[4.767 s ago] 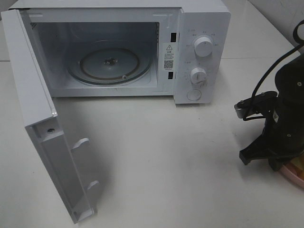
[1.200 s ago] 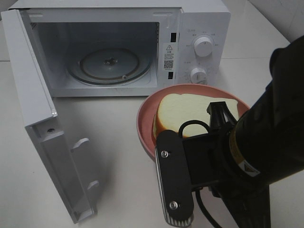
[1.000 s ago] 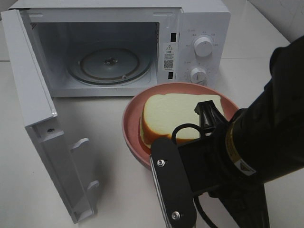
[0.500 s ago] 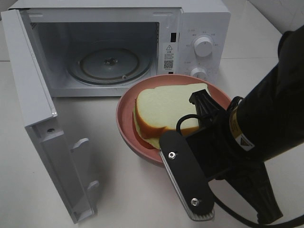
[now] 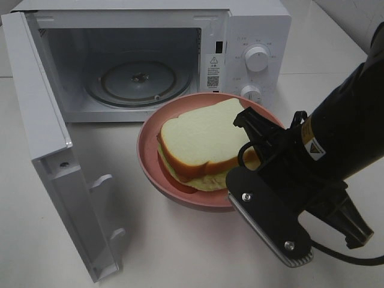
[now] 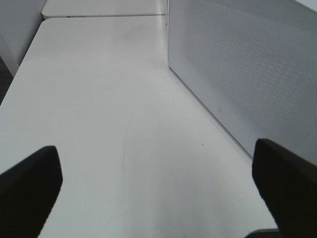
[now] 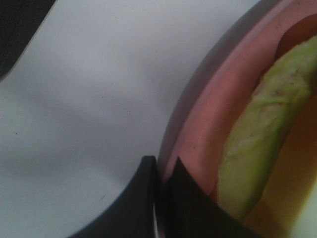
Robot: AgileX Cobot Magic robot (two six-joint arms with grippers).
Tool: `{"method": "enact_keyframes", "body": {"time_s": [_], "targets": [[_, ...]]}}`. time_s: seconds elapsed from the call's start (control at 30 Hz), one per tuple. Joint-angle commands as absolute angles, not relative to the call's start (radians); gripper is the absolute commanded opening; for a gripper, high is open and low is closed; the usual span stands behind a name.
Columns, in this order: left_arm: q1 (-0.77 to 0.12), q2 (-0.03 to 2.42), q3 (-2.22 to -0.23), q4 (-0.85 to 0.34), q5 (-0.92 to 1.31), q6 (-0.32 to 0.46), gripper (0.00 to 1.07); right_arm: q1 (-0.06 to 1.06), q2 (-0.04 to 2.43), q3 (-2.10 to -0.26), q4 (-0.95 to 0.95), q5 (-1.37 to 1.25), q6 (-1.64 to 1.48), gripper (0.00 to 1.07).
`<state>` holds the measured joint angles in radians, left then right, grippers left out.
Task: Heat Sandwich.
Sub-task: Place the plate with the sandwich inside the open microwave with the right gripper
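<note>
Pink plate with the sandwich on it seems lifted a little over the smooth white table, just before the open microwave. The right gripper is closed tight on the plate's rim, at its three o'clock side. I judge the carrying step is in hand. Next, the plate must go level toward eleven o'clock, onto the glass turntable, clear of the door at nine o'clock. The left gripper is spread wide, with nothing in it.
</note>
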<state>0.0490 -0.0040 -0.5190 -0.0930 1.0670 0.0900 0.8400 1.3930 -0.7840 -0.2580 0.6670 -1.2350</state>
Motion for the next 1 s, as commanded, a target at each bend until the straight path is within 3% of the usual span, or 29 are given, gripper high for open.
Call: {"method": "enact_keyframes", "body": {"time_s": [0.03, 0.7, 1.0], "targets": [[0.049, -0.023, -0.521, -0.094, 1.065, 0.086, 1.00, 0.818, 1.387, -0.784, -0.253, 0.646, -1.314, 0.00], [0.049, -0.023, -0.521, -0.093, 1.065, 0.086, 1.00, 0.804, 1.405, -0.787, -0.202, 0.592, -1.355, 0.00], [0.049, -0.023, -0.521, -0.094, 1.065, 0.086, 1.00, 0.807, 1.511, -0.874, -0.200, 0.568, -1.351, 0.00]]}}
